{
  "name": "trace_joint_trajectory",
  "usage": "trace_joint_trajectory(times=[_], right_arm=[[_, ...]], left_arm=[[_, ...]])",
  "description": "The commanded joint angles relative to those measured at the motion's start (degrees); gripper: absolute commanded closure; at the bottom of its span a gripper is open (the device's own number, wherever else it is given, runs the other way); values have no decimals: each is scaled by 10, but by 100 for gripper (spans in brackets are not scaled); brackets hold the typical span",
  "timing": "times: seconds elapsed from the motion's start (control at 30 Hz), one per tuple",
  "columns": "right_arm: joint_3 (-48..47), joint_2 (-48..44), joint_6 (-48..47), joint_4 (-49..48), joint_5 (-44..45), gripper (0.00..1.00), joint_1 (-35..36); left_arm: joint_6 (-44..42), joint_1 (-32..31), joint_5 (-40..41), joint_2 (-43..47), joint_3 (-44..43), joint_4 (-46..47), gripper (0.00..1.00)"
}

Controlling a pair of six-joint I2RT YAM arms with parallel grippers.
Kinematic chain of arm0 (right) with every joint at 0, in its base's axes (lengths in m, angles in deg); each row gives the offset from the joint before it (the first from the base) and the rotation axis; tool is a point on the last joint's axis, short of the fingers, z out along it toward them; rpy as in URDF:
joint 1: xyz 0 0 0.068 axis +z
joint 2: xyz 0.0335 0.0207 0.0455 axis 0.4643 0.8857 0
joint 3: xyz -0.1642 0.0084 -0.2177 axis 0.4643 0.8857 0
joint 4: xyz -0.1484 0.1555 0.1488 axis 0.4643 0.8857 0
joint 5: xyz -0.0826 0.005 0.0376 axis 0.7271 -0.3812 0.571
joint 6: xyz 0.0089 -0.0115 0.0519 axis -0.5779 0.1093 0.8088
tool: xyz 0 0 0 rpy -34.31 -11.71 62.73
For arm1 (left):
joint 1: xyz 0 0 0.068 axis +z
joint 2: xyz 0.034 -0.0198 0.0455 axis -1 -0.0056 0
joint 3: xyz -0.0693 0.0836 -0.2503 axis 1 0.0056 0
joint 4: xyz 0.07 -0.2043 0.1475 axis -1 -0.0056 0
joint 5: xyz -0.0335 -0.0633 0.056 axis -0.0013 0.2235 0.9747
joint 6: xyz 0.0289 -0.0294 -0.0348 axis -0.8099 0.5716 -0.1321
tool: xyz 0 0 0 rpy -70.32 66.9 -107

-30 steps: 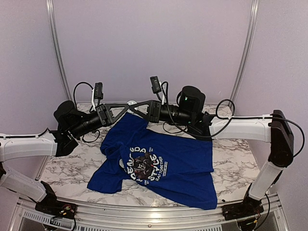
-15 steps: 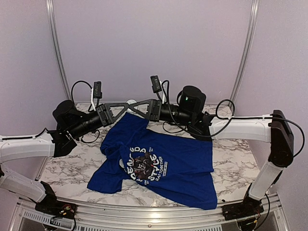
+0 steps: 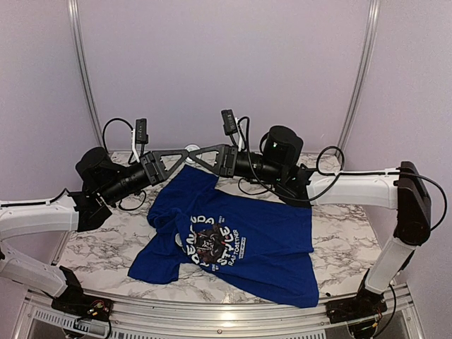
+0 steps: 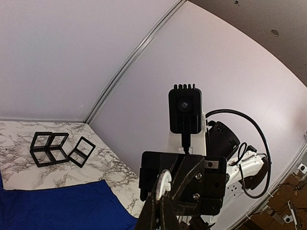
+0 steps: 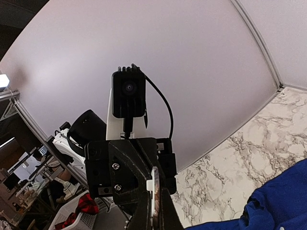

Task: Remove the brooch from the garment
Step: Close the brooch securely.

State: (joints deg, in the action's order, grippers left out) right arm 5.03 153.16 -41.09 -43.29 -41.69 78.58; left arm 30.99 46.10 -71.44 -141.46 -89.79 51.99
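The garment [image 3: 247, 240], a royal-blue T-shirt with a panda print, lies spread on the marble table; its cloth also shows as the blue garment [image 4: 57, 206] and the garment [image 5: 278, 201]. The brooch [image 3: 191, 150] is a small white disc held in the air above the shirt's far shoulder, no cloth around it. My left gripper [image 3: 184, 155] and right gripper [image 3: 197, 155] meet tip to tip there. The left gripper [image 4: 160, 203] is shut on the brooch [image 4: 164, 184]. The right gripper [image 5: 154, 206] is shut on the brooch [image 5: 154, 187], seen edge-on.
Black open-frame cubes [image 4: 50, 148] stand on the marble table [image 3: 106, 247] near the back wall. Cables loop behind both wrists. A white basket with red cloth [image 5: 81, 208] sits off the table.
The right jaws have closed the last bit onto the brooch. Both arms stay almost still, tips together above the shirt.
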Motion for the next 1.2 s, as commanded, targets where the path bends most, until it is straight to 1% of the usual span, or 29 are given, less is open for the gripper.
trace_joint_trajectory(times=[0.0,0.37,1.17], right_arm=[[1,7,2,-17,35,99,0],[4,3,5,-26,45,98,1],[7,1,8,-38,56,98,1]], left_arm=[[9,-8,11,16,3,6,100],[29,-13,41,23,24,30,100],[52,-16,87,29,45,38,100]])
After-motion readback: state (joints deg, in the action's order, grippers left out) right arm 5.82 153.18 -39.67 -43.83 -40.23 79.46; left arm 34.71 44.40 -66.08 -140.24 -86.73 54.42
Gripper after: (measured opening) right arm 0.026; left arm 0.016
